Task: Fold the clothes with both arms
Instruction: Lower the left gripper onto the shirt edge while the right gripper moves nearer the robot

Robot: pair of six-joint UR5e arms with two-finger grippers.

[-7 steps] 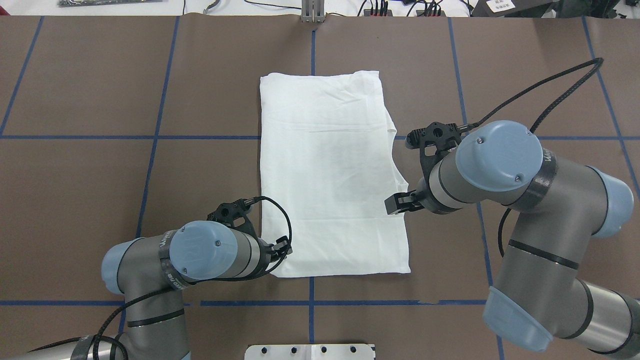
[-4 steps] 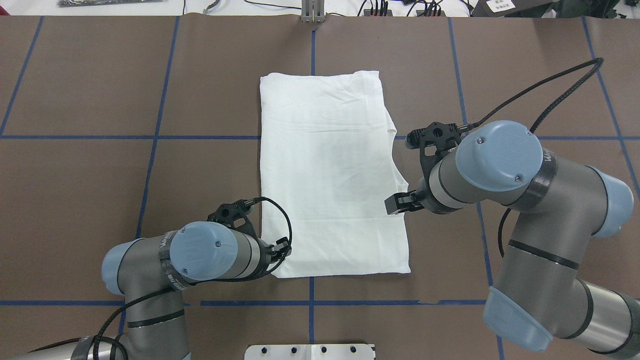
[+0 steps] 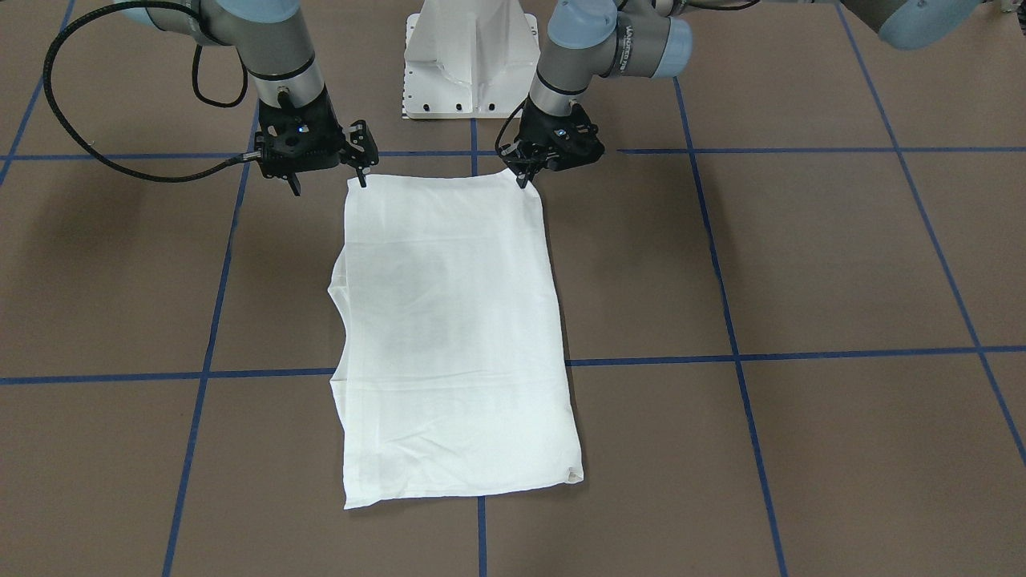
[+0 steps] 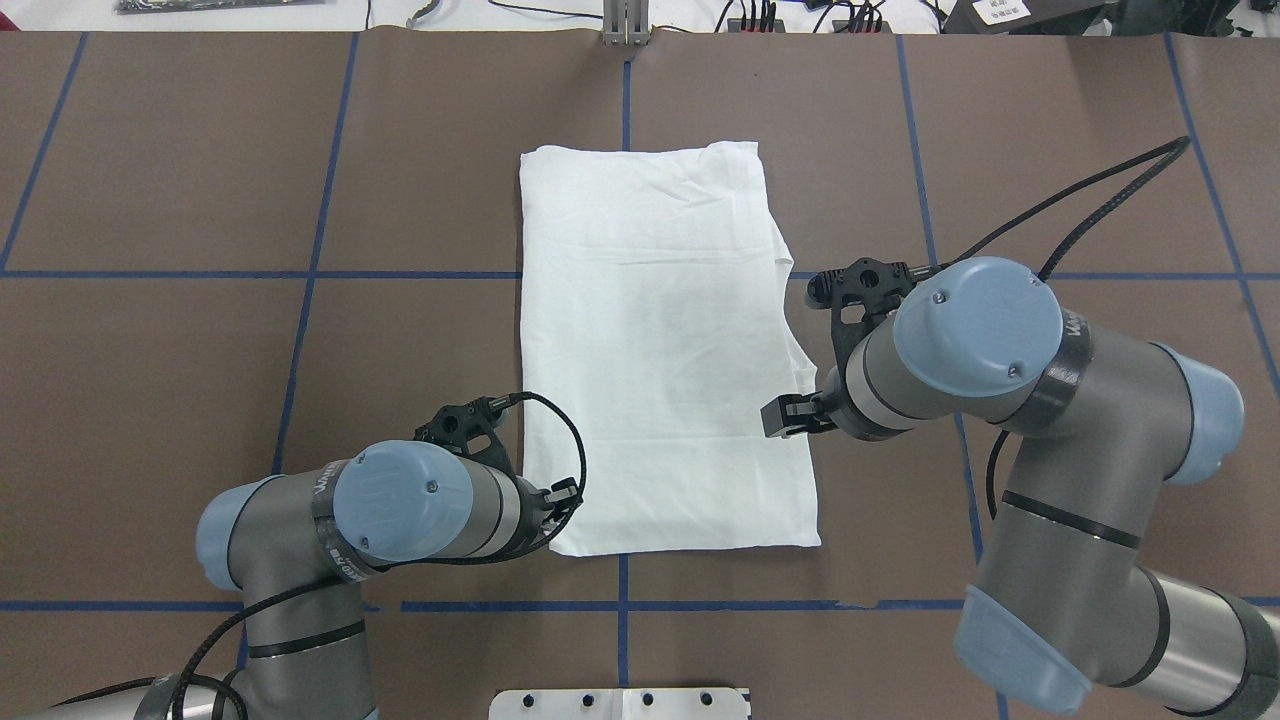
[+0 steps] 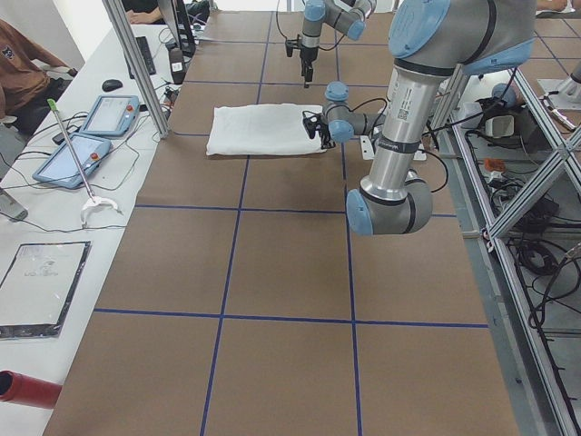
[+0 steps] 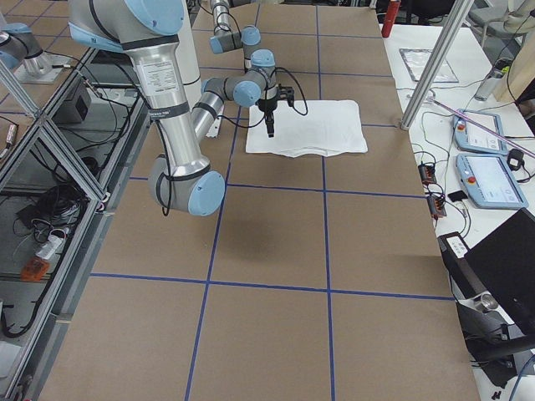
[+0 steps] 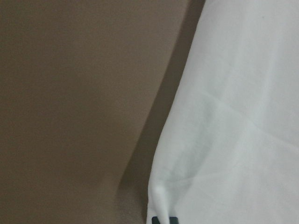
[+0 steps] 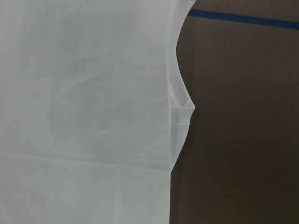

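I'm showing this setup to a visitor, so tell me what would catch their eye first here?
A white shirt, folded into a long rectangle, lies flat in the middle of the brown table with its blue grid lines. Two grey arms with light blue caps reach to the shirt's end nearest the robot. The left hand is down at one corner and the right hand, fingers spread, is near the other.

T-shirt (image 4: 660,350) flat on the tabletop (image 4: 200,350), a pincer at each near corner

Lies mid-tabletop, lengthwise away from the robot; meets the left pincer (image 3: 525,178) at the robot-side left corner and the right pincer (image 3: 329,183) just outside the robot-side right corner.
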